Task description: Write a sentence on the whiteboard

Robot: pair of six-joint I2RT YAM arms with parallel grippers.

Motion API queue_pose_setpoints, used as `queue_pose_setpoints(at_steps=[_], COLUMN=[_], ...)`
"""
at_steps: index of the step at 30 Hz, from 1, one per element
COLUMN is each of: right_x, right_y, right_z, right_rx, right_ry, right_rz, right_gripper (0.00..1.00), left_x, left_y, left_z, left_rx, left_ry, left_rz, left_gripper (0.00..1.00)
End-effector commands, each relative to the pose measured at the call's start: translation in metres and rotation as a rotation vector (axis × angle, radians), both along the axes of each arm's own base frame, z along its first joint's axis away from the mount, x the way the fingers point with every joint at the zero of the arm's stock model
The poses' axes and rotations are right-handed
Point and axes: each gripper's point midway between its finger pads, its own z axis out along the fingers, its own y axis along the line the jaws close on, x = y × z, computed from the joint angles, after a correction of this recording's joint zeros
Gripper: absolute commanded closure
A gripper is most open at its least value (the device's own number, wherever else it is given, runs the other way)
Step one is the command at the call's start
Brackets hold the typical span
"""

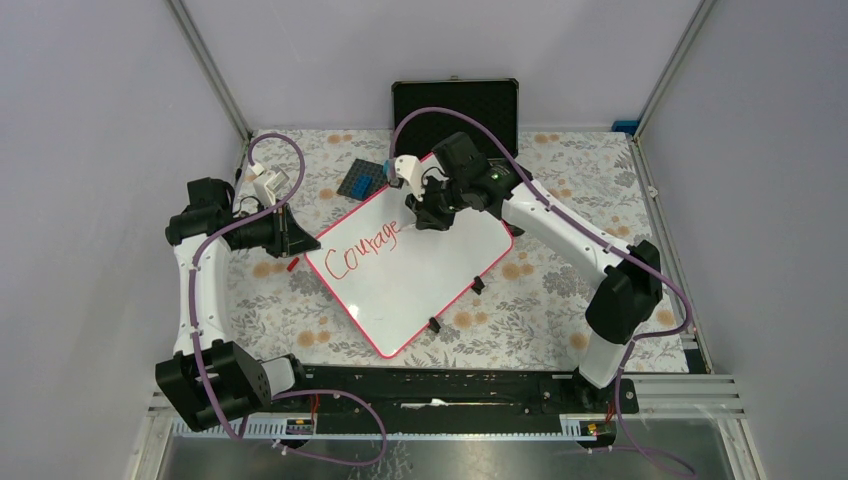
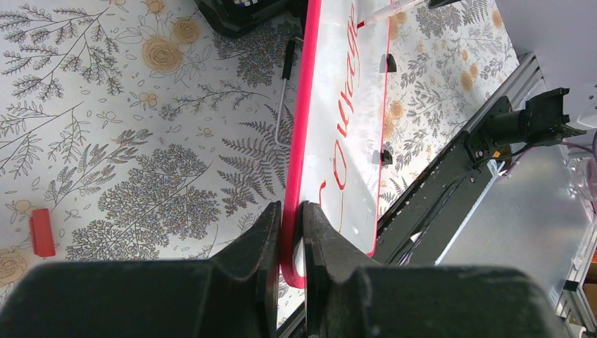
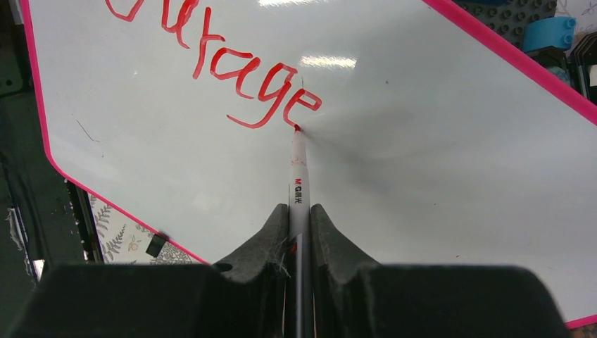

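The whiteboard [image 1: 430, 270] is held up diagonally mid-table above the floral cloth [image 1: 560, 290]. Its pink corner frame is clamped by the left gripper [image 2: 291, 211]. The marker [image 3: 298, 176] is pinched in the right gripper [image 3: 299, 211], tip touching the board at the final "e". Only 1 word of the sentence [image 1: 362, 250] is written: "Courage".

Sentence [image 1: 362, 250] in red handwriting on whiteboard [image 1: 430, 285] reads "Courage", one word only, near the whiteboard's left corner. Marker [image 3: 298, 184], tip on the whiteboard at the final "e", has small barrel print: "M&G", the rest too small to read.
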Motion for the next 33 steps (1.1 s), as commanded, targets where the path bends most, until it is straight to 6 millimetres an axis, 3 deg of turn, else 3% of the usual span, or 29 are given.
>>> queue_pose_setpoints(at_steps=[1, 9, 16, 30, 33], right_x=[0.015, 0.002, -0.019, -0.026, -0.023], right_y=[-0.003, 0.006, -0.003, -0.027, -0.031], right_z=[0.031, 0.063, 0.078, 0.083, 0.079], right_rx=[0.038, 0.115, 0.148, 0.177, 0.18], right_ry=[-0.085, -0.07, -0.008, 0.079, 0.096], right_rz=[-0.024, 0.027, 0.091, 0.091, 0.081], right_gripper=[1.0, 1.0, 1.0, 1.0, 1.0], left_x=[0.002, 0.01, 0.018, 0.038, 0.034], left_y=[0.002, 0.003, 0.002, 0.006, 0.006], left_z=[-0.005, -0.001, -0.006, -0.009, -0.008], left_rx=[0.029, 0.036, 0.085, 0.213, 0.223], left_ry=[-0.014, -0.017, -0.012, -0.072, -0.081], left_rz=[-0.018, -0.019, -0.043, -0.071, -0.067], left_gripper=[1.0, 1.0, 0.97, 0.94, 0.86])
